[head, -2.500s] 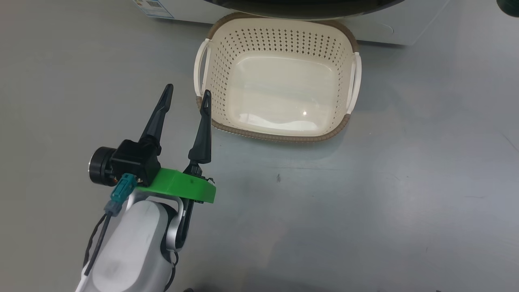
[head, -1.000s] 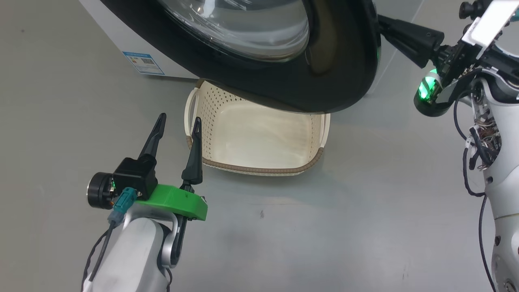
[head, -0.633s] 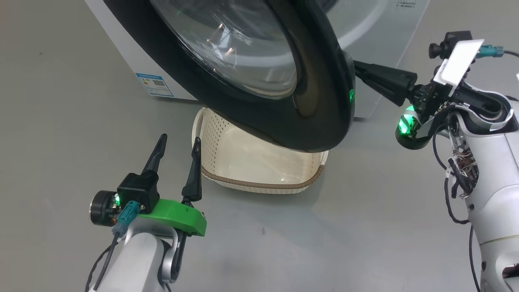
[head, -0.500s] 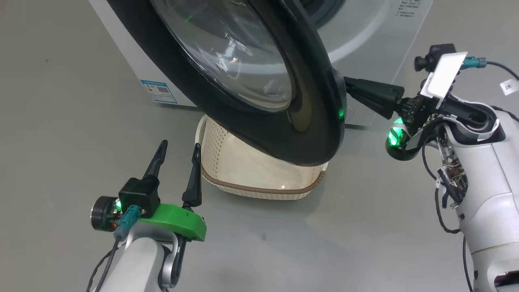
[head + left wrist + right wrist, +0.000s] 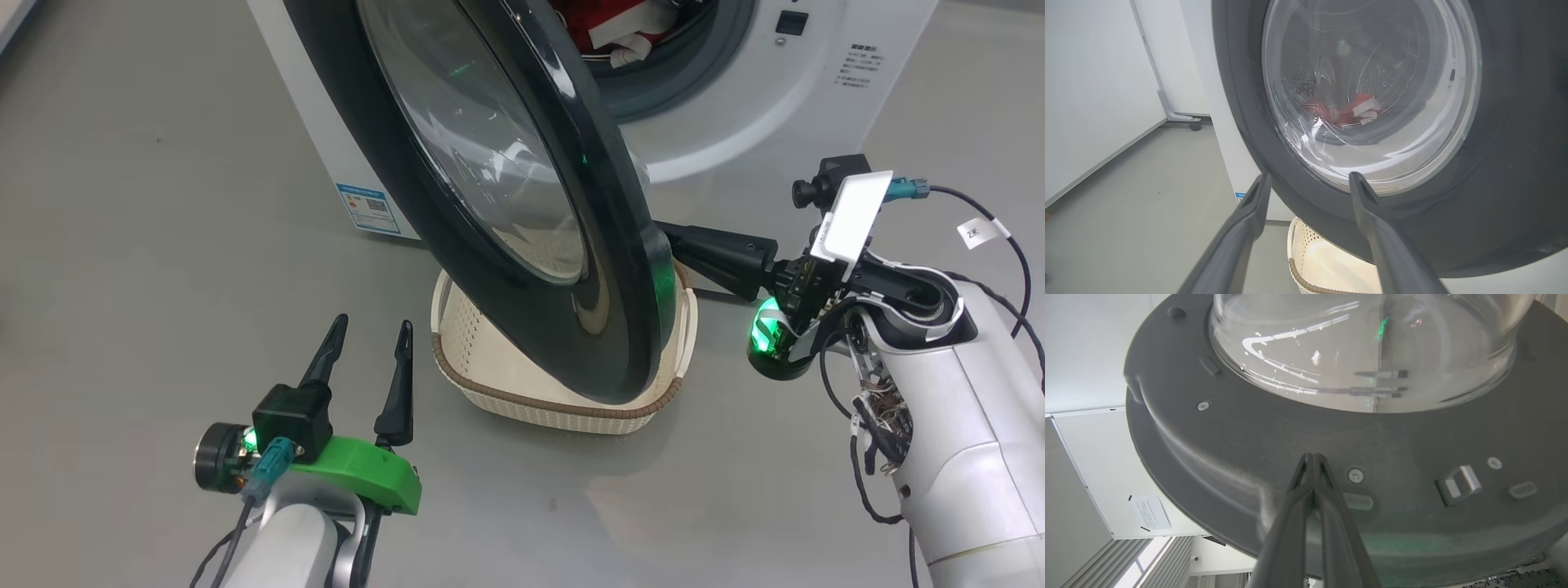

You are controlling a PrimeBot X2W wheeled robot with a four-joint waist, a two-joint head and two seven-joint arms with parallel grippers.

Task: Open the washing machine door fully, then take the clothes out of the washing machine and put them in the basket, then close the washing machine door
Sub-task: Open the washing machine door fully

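Observation:
The washing machine stands at the top of the head view with its door swung partly open, black rim edge-on above the basket. Red and white clothes lie in the drum, and show through the glass in the left wrist view. My right gripper is shut, its tips against the door's inner face, left of the metal latch. My left gripper hangs open and empty left of the basket, pointing at the door's outer side.
The cream basket sits on grey floor right in front of the machine, under the door. A blue label marks the machine's lower front. A white wall and a wheeled stand foot lie left of the machine. My right forearm fills the lower right.
The head camera has tilted up, bringing the drum and clothes into view. The door has swung wider, now more edge-on, with my shut right gripper following behind it. My left gripper stays open.

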